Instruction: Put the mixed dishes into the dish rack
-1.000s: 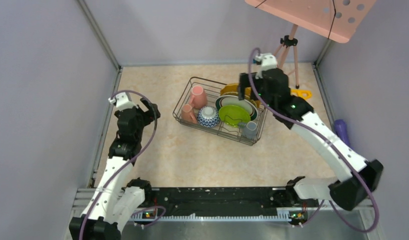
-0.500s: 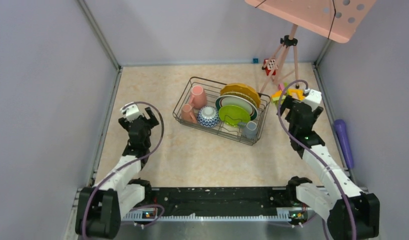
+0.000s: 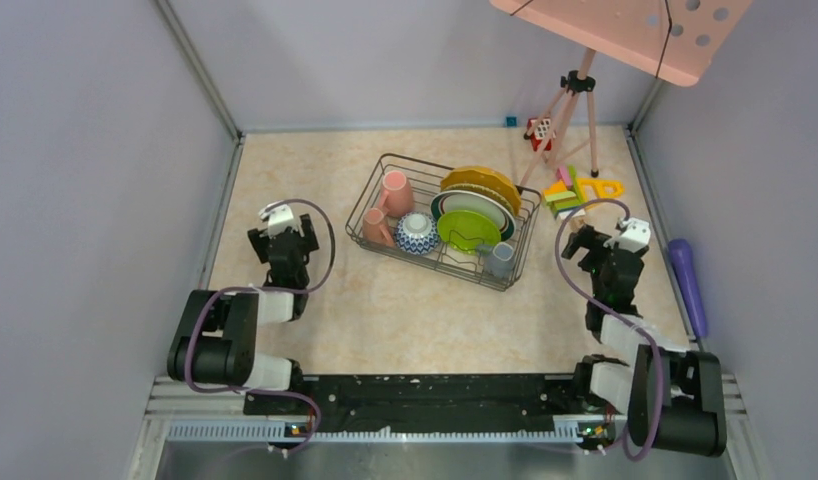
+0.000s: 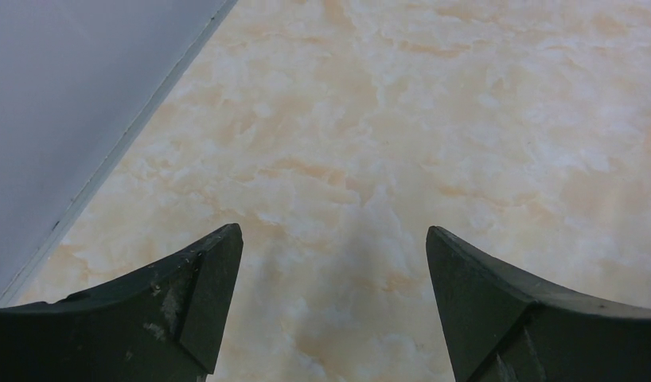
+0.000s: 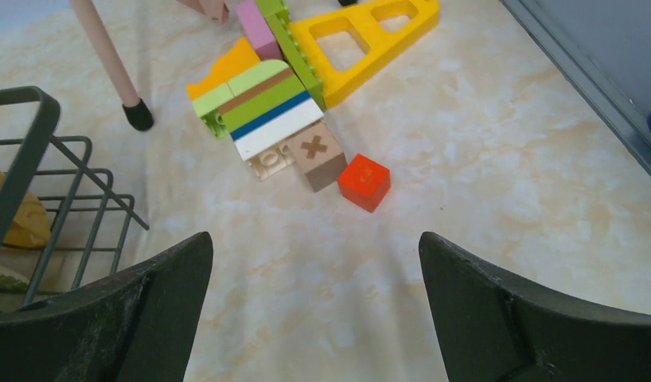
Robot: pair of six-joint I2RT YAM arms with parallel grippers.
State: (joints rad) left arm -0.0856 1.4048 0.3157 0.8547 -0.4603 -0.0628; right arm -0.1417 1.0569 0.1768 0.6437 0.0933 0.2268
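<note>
Left tool [image 4: 332, 240], jaws apart, hangs over the tabletop [image 4: 465, 119]; right tool [image 5: 316, 245], also apart, faces toy blocks [image 5: 267, 103] beside the dish rack [image 5: 26, 163].

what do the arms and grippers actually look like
Both arms alternate white links with blocky black joints: left arm, right arm. A thin purple cable loops off each wrist, next to a small white block. The left gripper and right gripper have broad dark wedge-shaped fingers tapering to blunt tips; the left's show pale scuffs.
</note>
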